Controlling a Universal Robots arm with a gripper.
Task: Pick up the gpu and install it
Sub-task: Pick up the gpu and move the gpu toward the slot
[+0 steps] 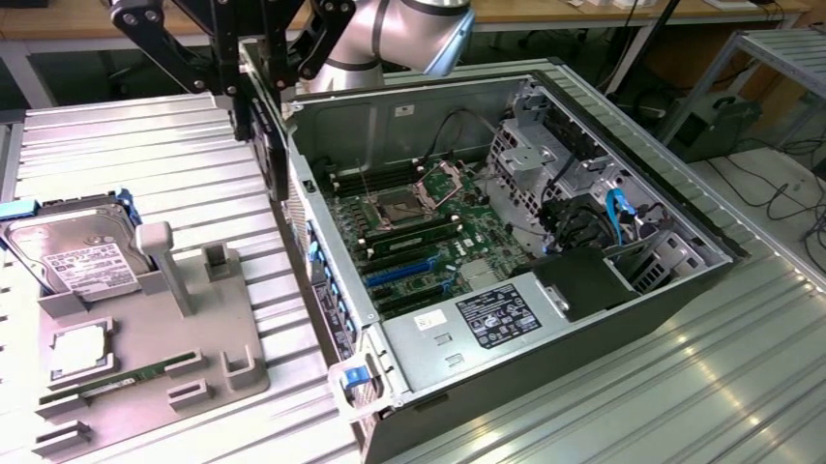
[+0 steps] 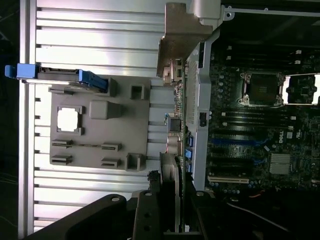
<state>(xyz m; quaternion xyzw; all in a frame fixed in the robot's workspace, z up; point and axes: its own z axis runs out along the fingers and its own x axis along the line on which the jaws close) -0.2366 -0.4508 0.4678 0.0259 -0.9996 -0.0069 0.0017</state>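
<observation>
The gpu [image 1: 267,135] hangs on edge from my gripper [image 1: 253,70], a dark card beside the top rim of the open computer case [image 1: 645,208], at the wall on the exterior view's left. Looking down from the wrist, the gpu [image 2: 183,115] is edge-on: a thin green board with its silvery bracket [image 2: 181,40] at the far end. It lines up with the case wall, just outside the motherboard [image 2: 250,130]. My gripper [image 2: 172,192] is shut on the card's near end.
On the ribbed metal table, a grey holder plate [image 1: 155,338] carries a hard drive [image 1: 84,256], a processor chip [image 1: 80,350] and a memory stick [image 1: 123,379]. Inside the case lie blue expansion slots [image 1: 406,275], a power supply [image 1: 478,324] and cables.
</observation>
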